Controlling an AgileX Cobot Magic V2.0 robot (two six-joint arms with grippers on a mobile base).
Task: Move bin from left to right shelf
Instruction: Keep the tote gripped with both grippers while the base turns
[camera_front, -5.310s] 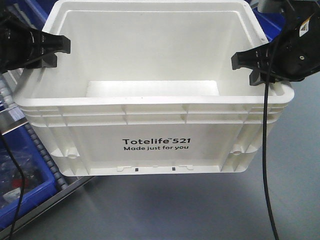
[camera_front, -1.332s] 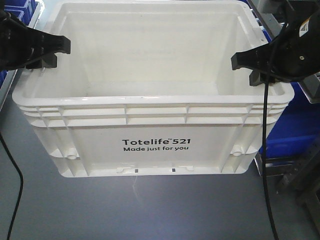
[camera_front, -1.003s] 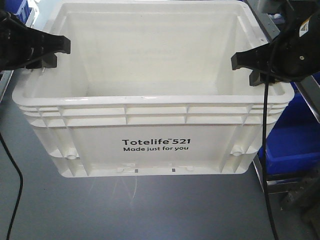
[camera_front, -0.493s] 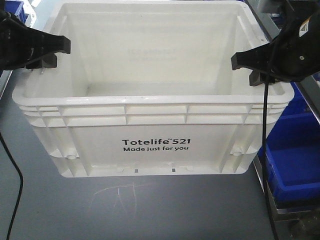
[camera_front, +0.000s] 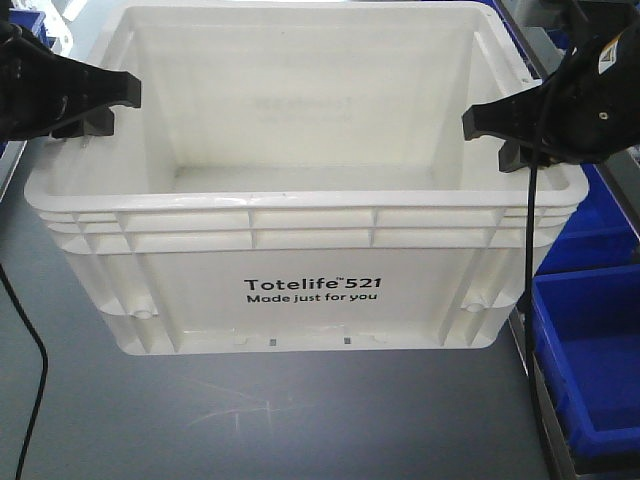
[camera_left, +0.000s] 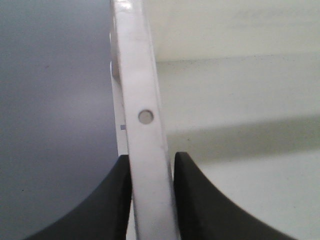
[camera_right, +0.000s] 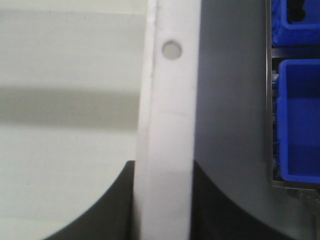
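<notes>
- Above the grey surface (camera_front: 250, 420), around its middle, the bin (camera_front: 310, 290) hangs level, apparently mid-carry.
- Left gripper (camera_front: 112, 108) and right gripper (camera_front: 495, 138) each pinch an opposite rim wall, balancing the load.

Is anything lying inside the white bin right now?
No, the front view shows only bare white floor and walls inside the bin.
</notes>
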